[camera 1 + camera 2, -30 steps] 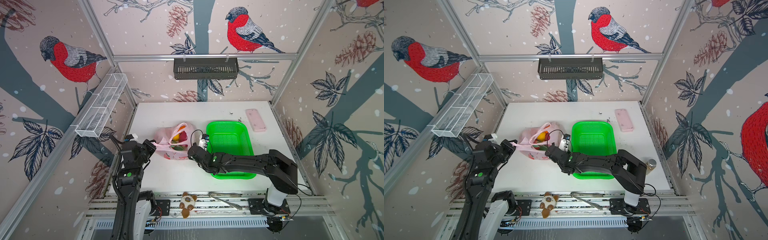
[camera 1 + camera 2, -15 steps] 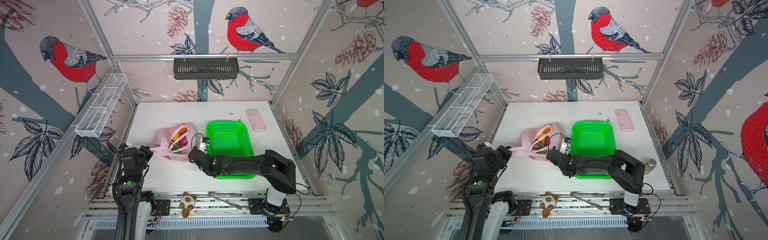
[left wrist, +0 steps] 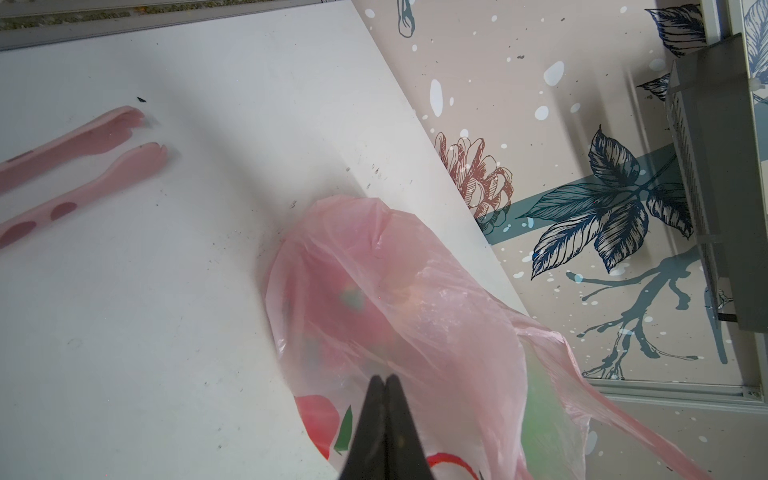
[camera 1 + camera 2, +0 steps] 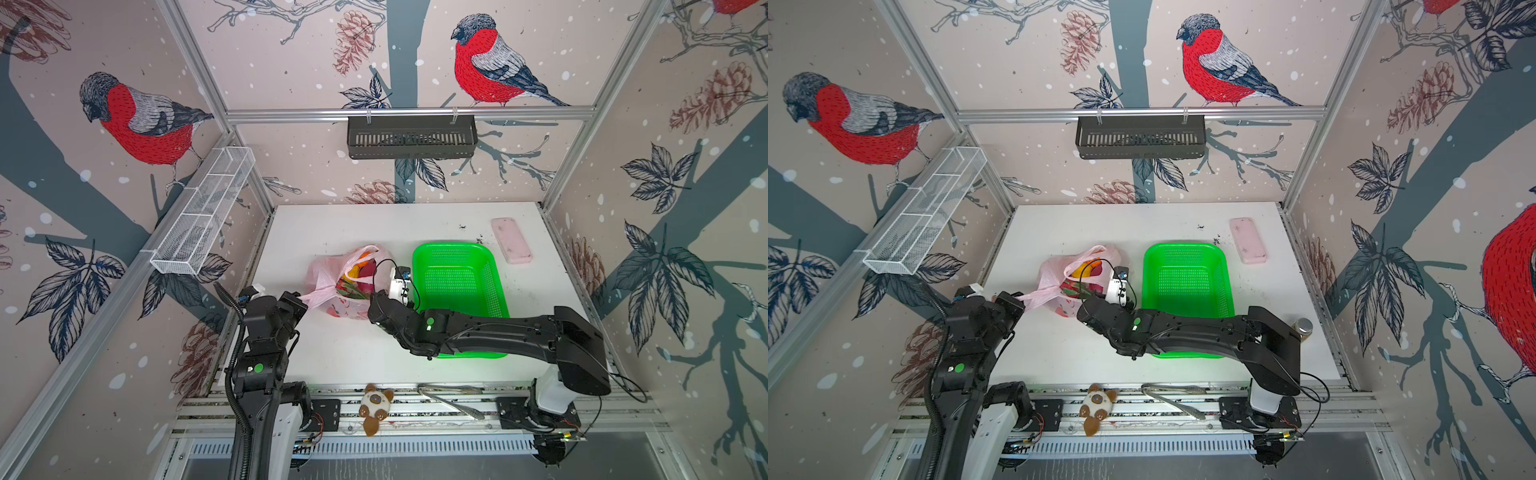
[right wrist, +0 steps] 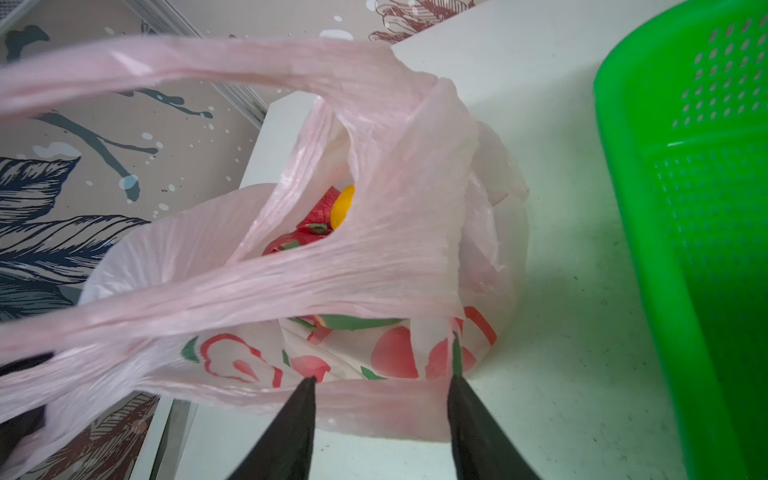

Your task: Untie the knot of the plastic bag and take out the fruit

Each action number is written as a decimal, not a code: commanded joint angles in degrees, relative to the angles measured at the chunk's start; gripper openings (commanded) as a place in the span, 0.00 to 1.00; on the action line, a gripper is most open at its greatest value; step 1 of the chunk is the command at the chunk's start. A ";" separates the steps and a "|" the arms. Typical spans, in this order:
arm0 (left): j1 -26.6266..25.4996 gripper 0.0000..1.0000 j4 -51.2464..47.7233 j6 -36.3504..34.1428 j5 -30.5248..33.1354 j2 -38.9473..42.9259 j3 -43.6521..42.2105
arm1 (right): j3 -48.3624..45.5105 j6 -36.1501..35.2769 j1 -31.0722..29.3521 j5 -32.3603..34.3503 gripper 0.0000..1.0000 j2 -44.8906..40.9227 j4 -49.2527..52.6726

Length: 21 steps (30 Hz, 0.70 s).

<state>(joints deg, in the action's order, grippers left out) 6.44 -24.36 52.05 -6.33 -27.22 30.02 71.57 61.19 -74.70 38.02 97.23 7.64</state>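
Note:
The pale pink plastic bag (image 4: pixel 328 274) (image 4: pixel 1054 270) sits on the white table left of the middle, its mouth gaping. Inside shows the fruit (image 4: pixel 356 277): a yellow round one (image 5: pixel 343 205) and a magenta dragon fruit (image 5: pixel 307 232). One loop handle (image 4: pixel 318 294) is stretched taut to my left gripper (image 4: pixel 302 298) (image 3: pixel 384 378), which is shut on it. My right gripper (image 4: pixel 370 297) (image 5: pixel 380 378) stands open at the bag's near right side, its fingertips at the bag's rim with nothing pinched. The knot is not in view.
A bright green basket (image 4: pixel 457 249) (image 5: pixel 623 208) stands just right of the bag, under my right forearm. A flat pink slab (image 4: pixel 511 241) lies at the back right. A plush toy (image 4: pixel 376 409) and metal tongs (image 4: pixel 451 401) rest on the front rail. Pink tongs (image 3: pixel 83 143) lie on the table.
My right gripper has opened and let go of the bag. My left gripper has pulled its handle out to the left, stretching it and widening the bag's mouth.

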 commanded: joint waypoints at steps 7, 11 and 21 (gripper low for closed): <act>-0.80 0.00 3.87 -0.74 -0.36 0.41 0.20 | 6.14 -10.79 -4.40 11.86 0.58 -4.24 4.57; -1.16 0.00 3.87 -1.03 -0.24 0.63 0.30 | 10.52 -22.43 -4.32 8.58 0.50 -5.70 0.98; -1.25 0.00 4.26 -0.69 -0.59 1.74 -0.09 | 45.21 -33.82 -0.23 -19.02 0.46 13.48 13.70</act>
<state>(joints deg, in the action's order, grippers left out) 5.19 -22.04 51.99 -6.52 -25.89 29.93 110.39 31.14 -75.72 29.23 105.51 14.11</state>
